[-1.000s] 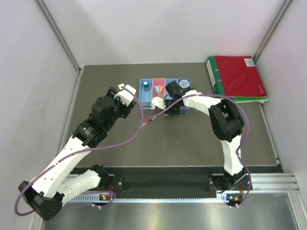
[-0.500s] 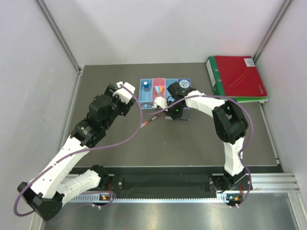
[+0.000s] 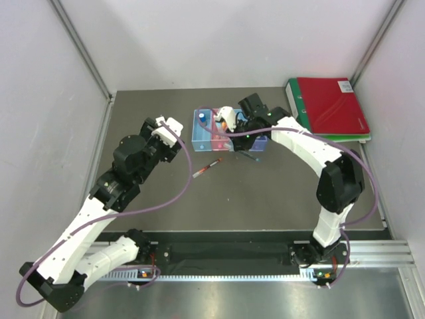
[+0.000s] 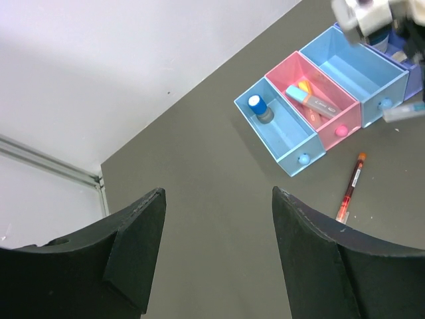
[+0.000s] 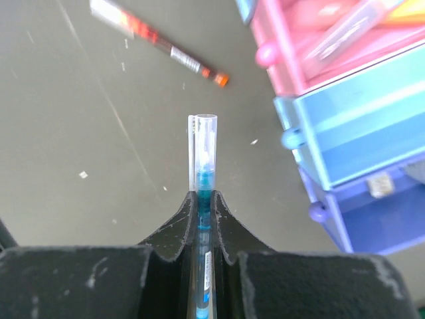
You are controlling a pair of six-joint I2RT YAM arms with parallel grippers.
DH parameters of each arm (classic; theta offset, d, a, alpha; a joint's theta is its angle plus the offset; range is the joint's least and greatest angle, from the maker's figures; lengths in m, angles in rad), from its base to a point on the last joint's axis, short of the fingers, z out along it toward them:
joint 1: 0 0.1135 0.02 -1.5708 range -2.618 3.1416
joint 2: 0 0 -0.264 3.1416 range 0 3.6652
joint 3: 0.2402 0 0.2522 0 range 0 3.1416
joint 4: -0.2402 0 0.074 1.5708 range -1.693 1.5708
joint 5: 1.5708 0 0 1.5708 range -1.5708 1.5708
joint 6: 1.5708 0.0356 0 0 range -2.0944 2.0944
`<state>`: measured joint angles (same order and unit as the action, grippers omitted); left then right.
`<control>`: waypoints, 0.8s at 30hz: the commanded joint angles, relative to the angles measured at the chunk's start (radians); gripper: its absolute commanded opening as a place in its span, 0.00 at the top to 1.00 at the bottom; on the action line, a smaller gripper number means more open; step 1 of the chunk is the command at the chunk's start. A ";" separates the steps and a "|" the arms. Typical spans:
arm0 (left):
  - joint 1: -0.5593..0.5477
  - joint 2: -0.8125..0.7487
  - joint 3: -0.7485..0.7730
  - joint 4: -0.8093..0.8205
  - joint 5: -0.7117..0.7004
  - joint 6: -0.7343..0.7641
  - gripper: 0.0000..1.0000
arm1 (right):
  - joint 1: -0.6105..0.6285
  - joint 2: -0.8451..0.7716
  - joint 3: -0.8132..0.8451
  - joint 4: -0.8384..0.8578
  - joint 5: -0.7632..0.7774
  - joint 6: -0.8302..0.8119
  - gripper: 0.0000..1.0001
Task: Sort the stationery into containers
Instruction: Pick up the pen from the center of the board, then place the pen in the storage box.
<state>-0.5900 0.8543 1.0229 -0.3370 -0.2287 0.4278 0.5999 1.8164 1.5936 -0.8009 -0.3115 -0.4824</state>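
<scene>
Right arm stretched across bins [image 3: 199,137]. Right gripper [image 5: 202,199] clamped on blue pen [image 5: 202,143], above tabletop [image 3: 265,193] just in front of bins. Left gripper [image 4: 219,252] wide, empty, hovering left of bins. Red pen [image 3: 206,166] on tabletop near bins. Purple bin [image 5: 358,212] mostly hidden under right arm in top view.

Beneath the right pincer [image 3: 228,121] spreads a matte dark-grey tabletop [image 3: 265,199], finely scratched and speckled just under the tips. Behind the pincer and well off to either side stand plain white panel walls [image 3: 219,46] — slim aluminium corner posts [image 3: 80,53] join them. The light is soft and even.
</scene>
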 commanded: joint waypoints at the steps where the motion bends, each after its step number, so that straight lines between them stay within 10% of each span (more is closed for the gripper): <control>1: -0.004 -0.023 0.011 0.009 0.028 0.014 0.30 | 0.002 -0.063 0.103 0.060 0.002 0.152 1.00; 24: -0.004 0.043 0.051 -0.002 -0.001 0.048 0.30 | -0.175 0.380 0.414 0.287 0.035 0.476 1.00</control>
<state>-0.5900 0.8852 1.0328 -0.3676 -0.2218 0.4698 0.4423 2.1864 1.9339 -0.5743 -0.2596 -0.0322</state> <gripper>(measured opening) 0.701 0.047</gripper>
